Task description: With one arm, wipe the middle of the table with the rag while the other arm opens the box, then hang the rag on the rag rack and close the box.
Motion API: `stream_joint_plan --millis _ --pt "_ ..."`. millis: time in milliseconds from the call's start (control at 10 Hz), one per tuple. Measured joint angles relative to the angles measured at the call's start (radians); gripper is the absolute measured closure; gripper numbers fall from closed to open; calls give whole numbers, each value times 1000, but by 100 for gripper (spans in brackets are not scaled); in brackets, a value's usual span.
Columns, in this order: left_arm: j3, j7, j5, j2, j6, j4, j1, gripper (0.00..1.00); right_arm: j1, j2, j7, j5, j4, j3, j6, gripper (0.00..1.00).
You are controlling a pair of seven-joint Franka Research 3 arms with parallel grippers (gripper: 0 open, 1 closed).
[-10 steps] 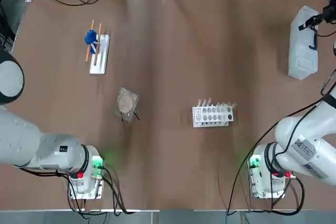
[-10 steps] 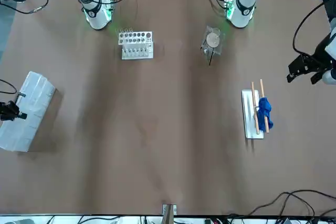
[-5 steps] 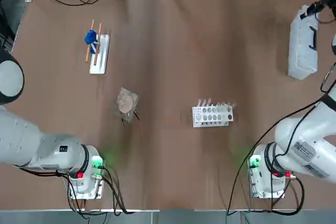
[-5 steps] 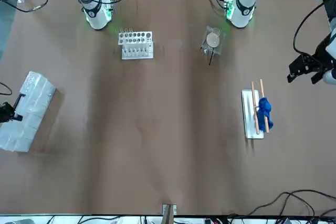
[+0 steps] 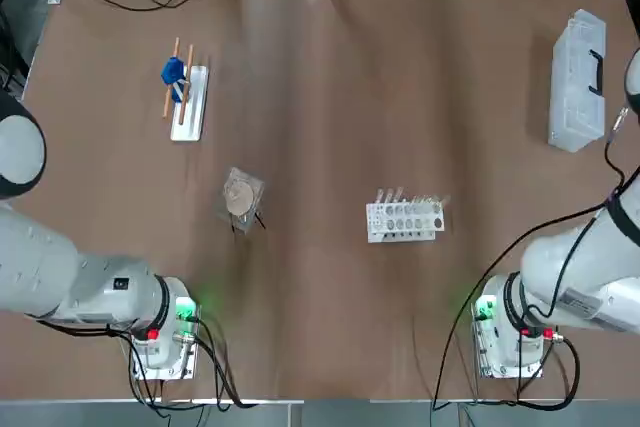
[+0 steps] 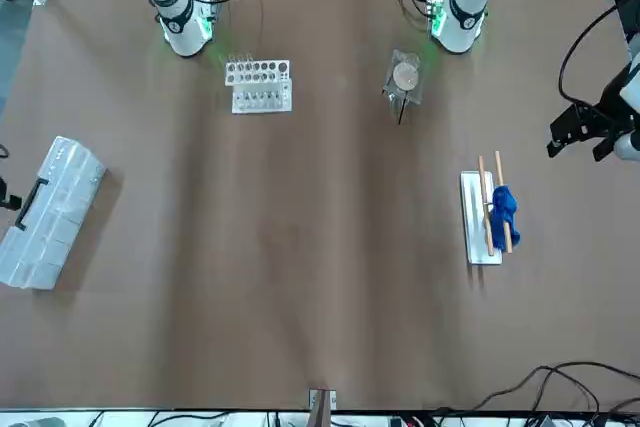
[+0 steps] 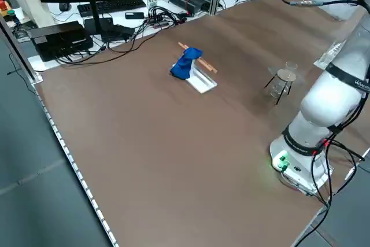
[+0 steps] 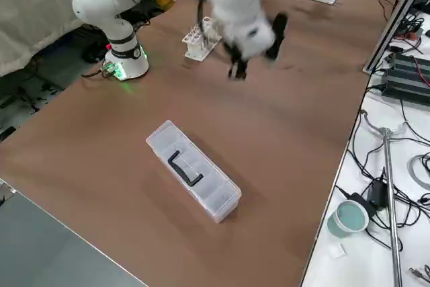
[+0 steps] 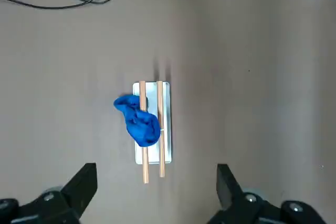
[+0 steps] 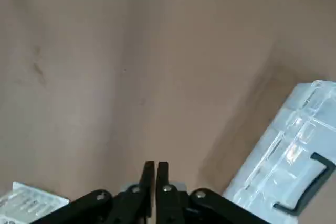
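The blue rag point(image 5: 173, 72) point(image 6: 502, 205) point(image 9: 139, 120) hangs bunched over the two wooden rods of the white rag rack point(image 5: 190, 107) point(image 6: 478, 237) point(image 9: 165, 148) at the table's far left. My left gripper point(image 6: 577, 145) point(image 9: 156, 170) hovers open above and to the left of the rack, holding nothing. The translucent box point(image 5: 577, 82) point(image 6: 48, 212) point(image 8: 195, 171) point(image 10: 294, 150) lies at the far right with its lid down and black handle up. My right gripper point(image 10: 156, 172) is shut on nothing, raised above the brown table point(image 5: 400, 97) and apart from the box.
A white holed tube rack point(image 5: 405, 219) point(image 6: 259, 85) stands right of centre, near the robot. A small brownish disc in a clear holder point(image 5: 240, 197) point(image 6: 404, 77) sits left of centre. Both arm bases point(image 5: 160, 332) point(image 5: 510, 332) stand at the near edge. Cables and equipment line the far edge.
My right gripper has drawn back from the box's handle and left the top view; the box now lies alone. The left arm, rag and rack have not moved.
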Motion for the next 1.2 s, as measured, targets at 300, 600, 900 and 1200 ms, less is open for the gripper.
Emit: stream_joint_plan --millis 300,600,900,1200 --pt "0 0 0 0 0 1 0 0 165 -42 276 -100 -4 -1 -73 41" --pt "0 0 0 1 0 1 0 0 187 -119 355 -121 -79 -7 -115 8" --pt "-2 0 0 3 -2 -10 -1 0 239 -282 357 -121 -256 -68 -59 1" --pt "-13 0 2 3 -2 -18 -6 0 284 -300 357 -121 -294 -119 -27 1"
